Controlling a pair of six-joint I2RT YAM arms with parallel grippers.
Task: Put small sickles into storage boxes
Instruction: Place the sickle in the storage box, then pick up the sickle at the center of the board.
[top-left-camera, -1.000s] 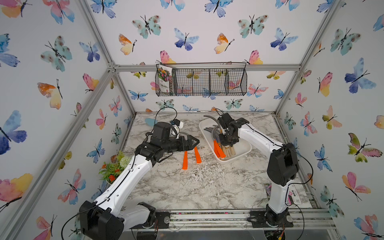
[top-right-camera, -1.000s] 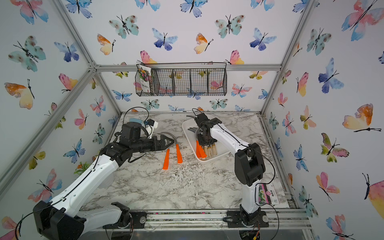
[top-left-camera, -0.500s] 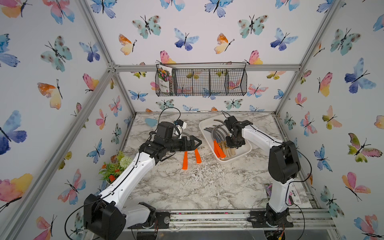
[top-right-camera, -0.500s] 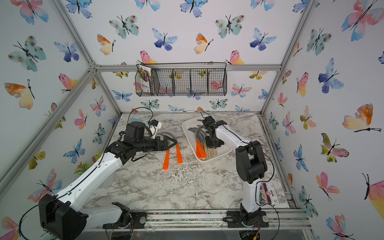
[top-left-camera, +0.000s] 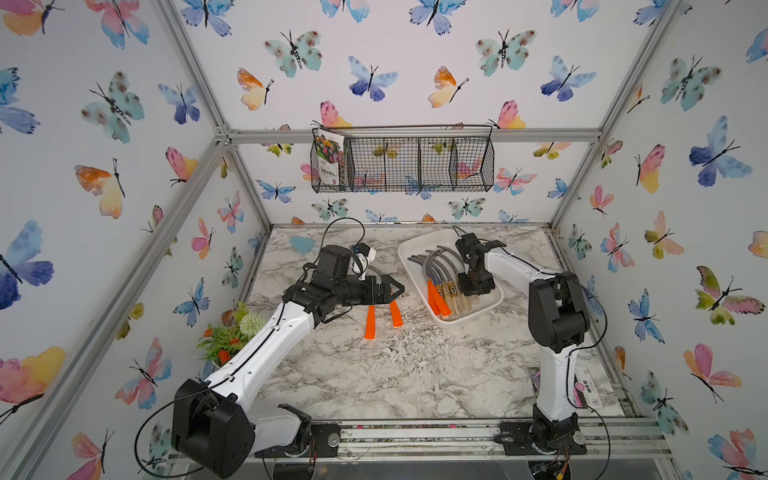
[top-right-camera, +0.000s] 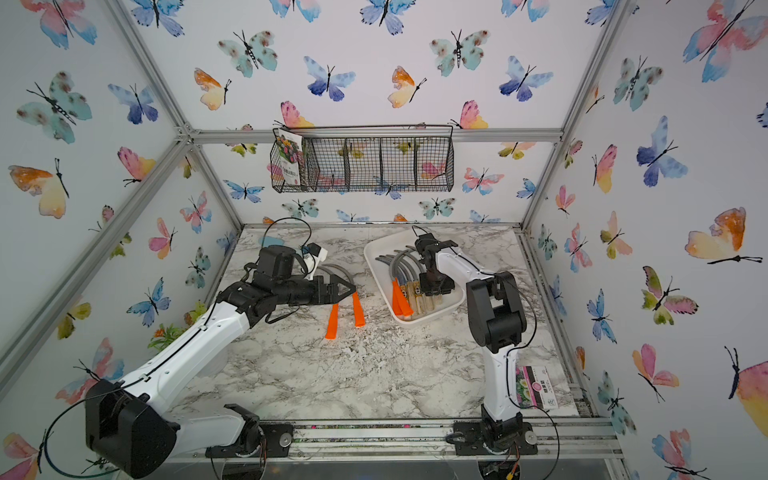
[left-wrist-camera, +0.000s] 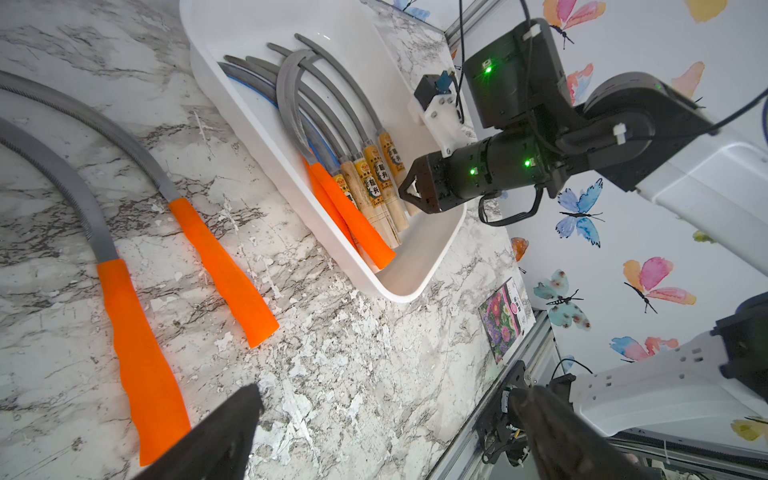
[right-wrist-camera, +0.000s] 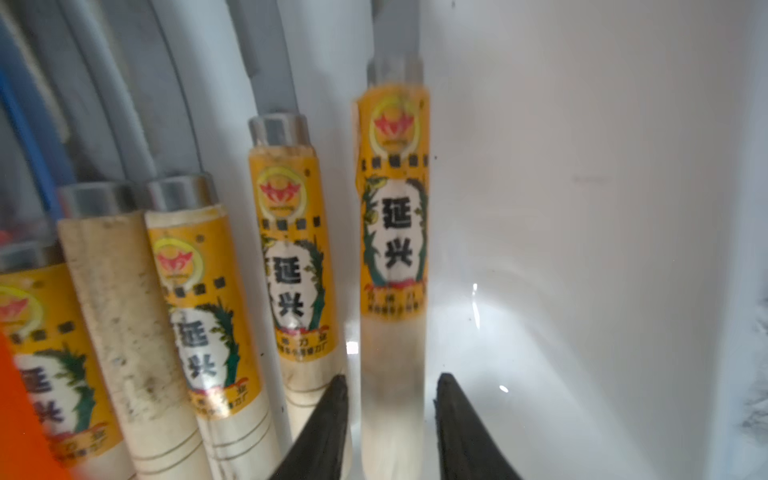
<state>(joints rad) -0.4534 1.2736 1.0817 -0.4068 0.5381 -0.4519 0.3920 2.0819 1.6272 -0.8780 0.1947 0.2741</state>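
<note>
Most of the small sickles lie in the white storage box (top-left-camera: 409, 270), right of centre in both top views. Their grey blades fan toward the back wall and their handles point to the front edge of the frame. The right pincer (right-wrist-camera: 390, 390) is down inside the box over the handle ends. In its wrist view a pale wooden handle (right-wrist-camera: 392, 232) stands between its two dark fingers (right-wrist-camera: 332, 415), with a sliver of white showing on each side. The pincer looks released rather than clenched, though the handle is blurred there and a light touch cannot be ruled out. That sickle rests on the box floor beside its neighbours.

Two orange-handled sickles (top-left-camera: 370, 322) are left on the marble worktop (top-left-camera: 415, 374), just left of the box and apart from it. They lie side by side, nearly parallel. Their long axes run from handle ends near the frame's centre up to blades that pass under the left arm.

The left pincer (top-left-camera: 390, 289) hangs directly over the upper part of those handles with its jaws spread wide and nothing in them. The left wrist view shows both orange handles (left-wrist-camera: 224, 266) just ahead of its fingertips (left-wrist-camera: 245, 399).

The left arm is plainly the nearer one, since the right arm would have to cross over the box wall. The next move is probably by the right pincer. The left jaws would need to be set across a handle rather than along it, on the one nearer the box (top-left-camera: 395, 313).
</note>
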